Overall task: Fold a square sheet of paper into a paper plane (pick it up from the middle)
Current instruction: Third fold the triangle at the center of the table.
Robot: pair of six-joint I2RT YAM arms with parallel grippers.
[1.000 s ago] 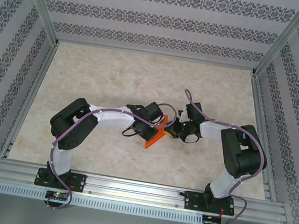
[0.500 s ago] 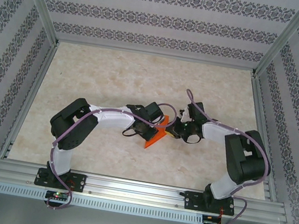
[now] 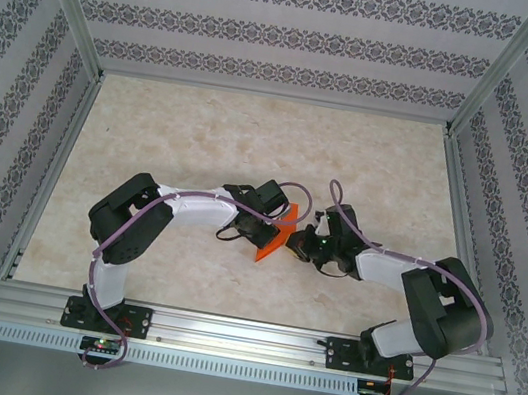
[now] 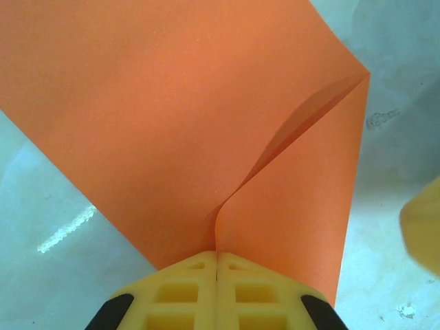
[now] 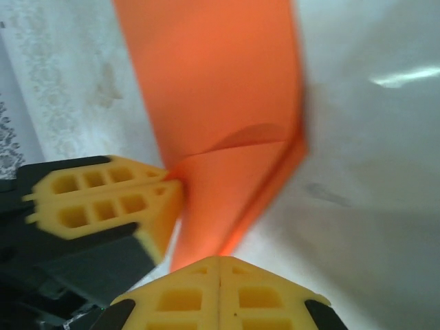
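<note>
Looks mid-fold. Holding thin bright orange paper sheet (image 4: pixel 172 117), half-folded with a soft, still-open crease, around centre of beige marbled table (image 3: pixel 203 137), between both claws. Pinching it on the fold line with left claw (image 4: pixel 217 260), yellow fingers (image 4: pixel 185 295) pressed together on the paper. Right claw (image 5: pixel 220 265) likewise pressed together, right at the sheet's lower tip; can't tell whether gripping paper or just touching it.

Expect very light, floppy stock: easy to crease or tear, slippery between flat pads, likely to bow under own weight. Best taking hold on the crease or close beside it, catching both layers together, pulling gently. Avoid tugging the claws apart: risks a rip or a skewed fold.
</note>
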